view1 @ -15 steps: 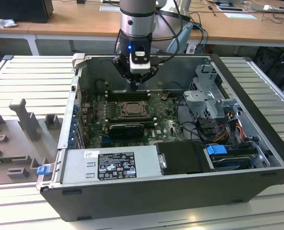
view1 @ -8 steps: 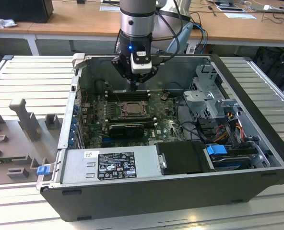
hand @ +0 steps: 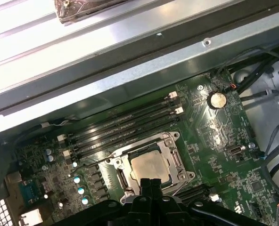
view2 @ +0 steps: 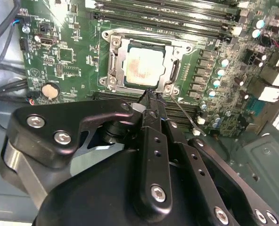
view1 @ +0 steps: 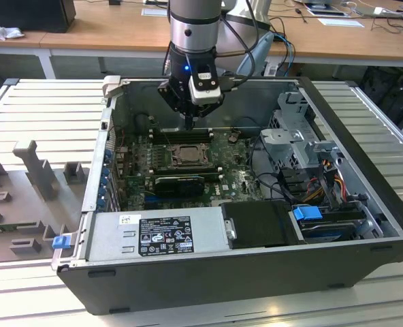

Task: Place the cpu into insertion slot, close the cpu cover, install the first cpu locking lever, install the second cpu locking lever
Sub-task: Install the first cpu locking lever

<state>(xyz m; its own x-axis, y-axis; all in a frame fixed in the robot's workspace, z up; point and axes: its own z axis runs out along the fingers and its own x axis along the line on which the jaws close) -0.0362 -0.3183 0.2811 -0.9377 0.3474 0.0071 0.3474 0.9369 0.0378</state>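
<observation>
Black metal gripper (view2: 151,96) hangs just above socket edge w/ fingers pressed together, nothing held; tips sit near a thin wire locking lever (view2: 184,114) that angles away from the frame. Pale silver-beige cpu (view2: 140,67), flat and square, lies seated in the insertion slot (hand: 151,165) on the green motherboard (view2: 69,56). Silvery cpu cover (view2: 117,52) frames it, lying flat.

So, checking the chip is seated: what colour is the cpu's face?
Pale silver-beige cpu, clearest in the second wrist view.
</observation>
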